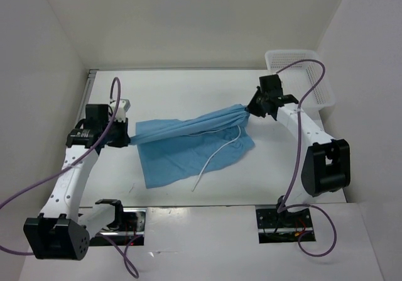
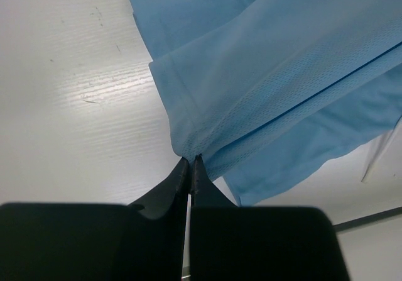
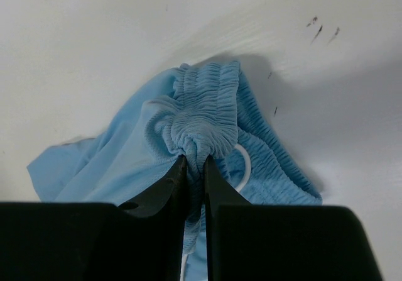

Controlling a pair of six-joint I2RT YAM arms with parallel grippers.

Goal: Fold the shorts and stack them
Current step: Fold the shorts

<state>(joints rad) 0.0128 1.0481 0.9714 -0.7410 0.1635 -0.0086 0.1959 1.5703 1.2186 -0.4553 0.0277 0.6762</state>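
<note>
Here, soft blue mesh-knit shorts (image 1: 188, 144), ruched waistband (image 3: 207, 105), white drawstring (image 1: 214, 157)

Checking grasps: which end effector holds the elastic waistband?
The right end effector: it pinches the shorts by the gathered waistband; the left end effector grips a hem.

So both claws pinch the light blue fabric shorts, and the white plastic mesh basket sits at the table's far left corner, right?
No: the white plastic mesh basket sits at the far right corner, per the top external view. The left claw and right claw do both pinch the light blue fabric shorts.
</note>
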